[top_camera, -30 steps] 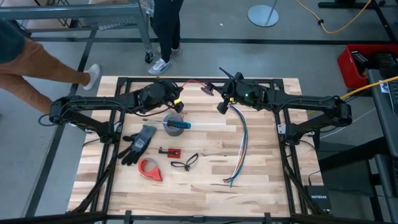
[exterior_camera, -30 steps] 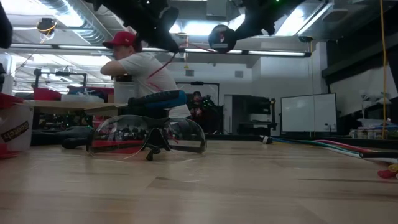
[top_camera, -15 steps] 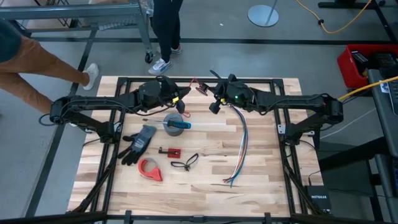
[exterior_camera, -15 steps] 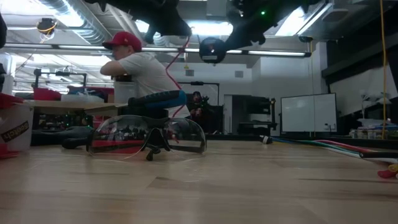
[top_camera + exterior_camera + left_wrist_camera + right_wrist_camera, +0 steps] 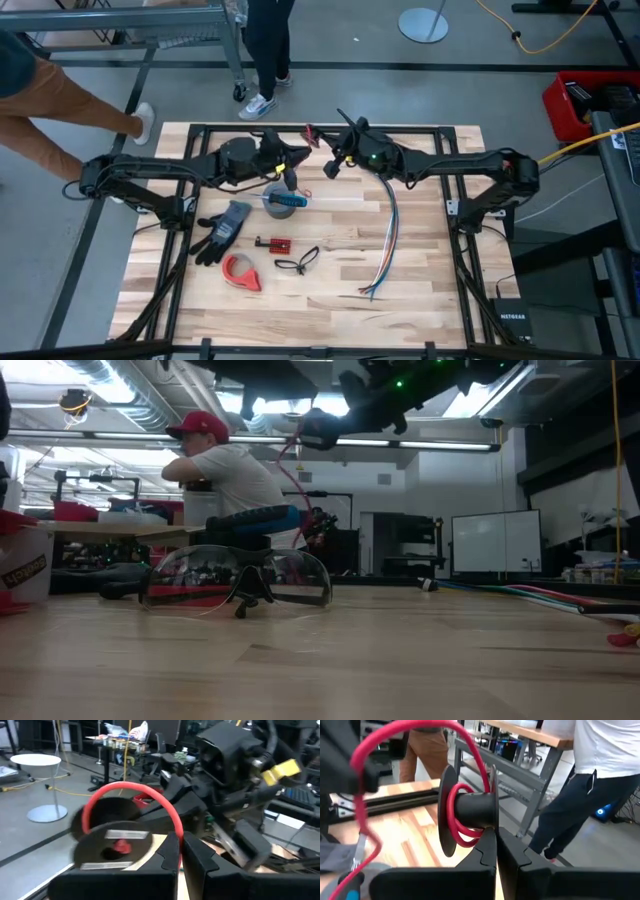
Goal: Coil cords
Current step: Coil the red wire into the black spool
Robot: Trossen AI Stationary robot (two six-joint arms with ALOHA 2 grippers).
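Note:
The cord is a thin red cord (image 5: 462, 832), partly wound on the core of a black spool (image 5: 470, 810). From the spool a free length (image 5: 135, 786) arcs over to my left gripper (image 5: 180, 857), which is shut on it. My right gripper (image 5: 496, 847) is shut on the spool. Both grippers hang close together above the table's far middle: the left (image 5: 291, 178), the right (image 5: 333, 162), with the red cord (image 5: 308, 132) between them. In the low view the spool (image 5: 320, 428) hangs high over the table. My left gripper pinches the red cord's free length (image 5: 178, 837) between its two fingers, which lie roughly level. The cord rises from the fingers in a slack arch toward the spool. My right gripper pinches the spool at a flange's rim (image 5: 492, 822), next to the core. The fingers lie roughly level, coming from the table's right. The spool is lifted clear, its axis level.
On the table lie a grey tape roll with a blue-handled tool (image 5: 283, 198), a grey glove (image 5: 224, 226), a red tape dispenser (image 5: 240, 271), a multicoloured wire bundle (image 5: 390, 232) and safety glasses (image 5: 236, 579). People stand beyond the far edge.
My right gripper has carried the spool toward the table's left and slightly down, closer to my left gripper. My left gripper has turned and shifted a little toward the table's right. The red cord between them, stretched before, now bows in a shorter arch.

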